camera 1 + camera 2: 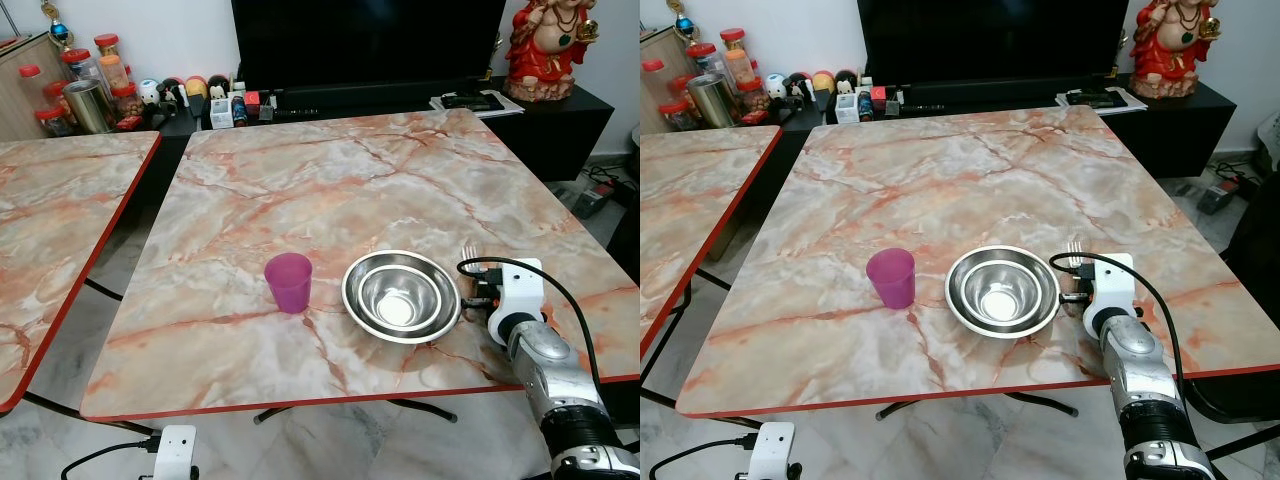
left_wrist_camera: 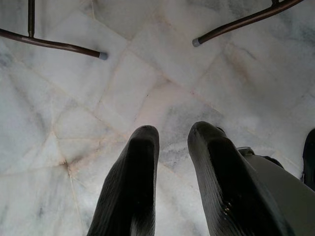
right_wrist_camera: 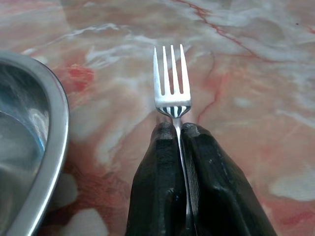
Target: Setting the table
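Two place-setting pieces already stand on the marble-patterned worktop [image 1: 300,190]: a purple cup [image 1: 288,282] at left and, just beside it on the right, a steel bowl [image 1: 402,296] nested in a wider steel dish. Down at the lower left, the left tool [image 2: 170,147] hangs idle over the pale tiled floor [image 2: 74,93], its two black fingers slightly parted with nothing between them. At right, the right tool [image 3: 178,129] is closed tight on the handle of a fork [image 3: 172,81], holding it low over the worktop just beside the bowl's rim, tines pointing away from the robot. The fork appears about to be laid down to the right of the bowl. The risk from here, by the look of it, is the narrow gap: a drift leftward could knock the fork against the rim, and a release from above the surface could leave it lying crooked.
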Controlling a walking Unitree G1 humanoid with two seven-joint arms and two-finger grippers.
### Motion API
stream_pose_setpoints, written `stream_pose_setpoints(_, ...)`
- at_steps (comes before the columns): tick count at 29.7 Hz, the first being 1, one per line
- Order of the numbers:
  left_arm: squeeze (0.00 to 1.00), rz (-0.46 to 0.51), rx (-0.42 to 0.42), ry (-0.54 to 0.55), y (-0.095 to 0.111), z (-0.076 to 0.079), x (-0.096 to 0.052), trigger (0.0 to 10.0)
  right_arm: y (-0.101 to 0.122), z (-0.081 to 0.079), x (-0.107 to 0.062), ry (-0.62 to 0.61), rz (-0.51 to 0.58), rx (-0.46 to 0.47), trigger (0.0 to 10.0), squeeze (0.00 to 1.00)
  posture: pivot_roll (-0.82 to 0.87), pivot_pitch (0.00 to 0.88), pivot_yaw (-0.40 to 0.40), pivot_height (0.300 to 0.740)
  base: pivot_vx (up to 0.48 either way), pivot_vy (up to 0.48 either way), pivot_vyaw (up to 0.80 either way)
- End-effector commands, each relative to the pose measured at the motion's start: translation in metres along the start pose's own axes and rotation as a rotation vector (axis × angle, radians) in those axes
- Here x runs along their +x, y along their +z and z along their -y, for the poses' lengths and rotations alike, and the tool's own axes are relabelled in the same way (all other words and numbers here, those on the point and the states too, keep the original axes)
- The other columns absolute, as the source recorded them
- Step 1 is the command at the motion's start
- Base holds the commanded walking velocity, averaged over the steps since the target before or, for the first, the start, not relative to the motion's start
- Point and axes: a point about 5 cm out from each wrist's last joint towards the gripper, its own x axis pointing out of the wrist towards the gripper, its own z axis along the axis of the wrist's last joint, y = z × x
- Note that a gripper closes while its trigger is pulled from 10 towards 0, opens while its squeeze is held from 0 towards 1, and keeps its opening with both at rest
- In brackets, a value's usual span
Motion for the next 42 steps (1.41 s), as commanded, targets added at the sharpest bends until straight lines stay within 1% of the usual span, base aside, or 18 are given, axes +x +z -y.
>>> stream_pose_setpoints(1,0.0,-0.002,0.009,0.004,0.0016,-0.0044,0.0004,10.0,0.0007,0.0026,0.0003,-0.003,0.0,0.006,10.0,0.0,-0.06,0.0,0.067,0.74,0.0,0.0,0.0)
stream_pose_setpoints(9,0.0,-0.005,0.01,0.0,0.0014,-0.0035,0.0004,10.0,-0.0016,0.0048,0.0013,0.001,-0.02,0.004,10.0,0.0,-0.06,0.0,0.066,0.74,0.0,0.0,0.0)
stream_pose_setpoints(15,0.0,-0.006,0.008,0.003,0.0015,-0.0037,0.0005,10.0,-0.0002,0.0011,0.0036,0.034,-0.012,-0.002,10.0,0.0,-0.05,0.0,0.063,0.74,0.0,0.0,0.0)
stream_pose_setpoints(27,0.0,-0.006,0.009,0.0,0.0016,-0.0026,0.0005,10.0,0.0033,-0.0027,0.007,0.049,-0.006,-0.004,10.0,0.0,-0.05,0.0,0.063,0.74,0.0,0.0,0.0)
stream_pose_setpoints(42,0.0,-0.009,0.01,-0.004,0.0012,-0.002,0.0005,10.0,0.0014,-0.0009,0.0075,0.043,-0.013,-0.013,10.0,0.0,-0.06,0.0,0.064,0.74,0.0,0.0,0.0)
